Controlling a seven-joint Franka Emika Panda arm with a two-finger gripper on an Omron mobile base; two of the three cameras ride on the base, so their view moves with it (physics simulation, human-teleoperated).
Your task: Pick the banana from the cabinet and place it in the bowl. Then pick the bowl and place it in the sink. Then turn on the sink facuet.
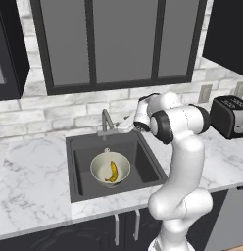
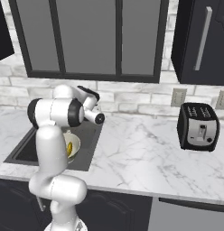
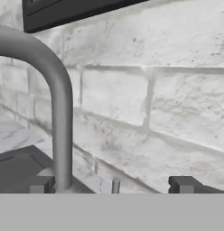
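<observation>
Banana: the small curved yellow banana (image 1: 112, 171) lies inside the round glossy bowl, cream-white inside (image 1: 109, 169); I judge the first step complete.
Bowl: it sits on the floor of the rectangular matte black sink (image 1: 82, 148), upright, near the middle of the basin; the second step also reads as done. In the right base view the bowl (image 2: 74, 143) is partly hidden behind my arm.
Tap: the slim grey metal faucet with an arched spout (image 1: 107, 121) stands at the back edge of the sink, against the white brick wall (image 3: 168, 103). In the hand view its spout (image 3: 59, 117) rises just left of centre, and a small lever (image 3: 115, 185) stands on its base.
My claw: the two-finger gripper (image 3: 111, 186) is spread wide with nothing between its tips (image 3: 180, 185), pointed at the tap's base from close by, not yet touching it as far as I can tell.
Remaining: turning on the tap; no water is visible running.
Bystander: a black and silver toaster (image 2: 198, 126) stands well apart on the marble counter (image 2: 145, 153).
</observation>
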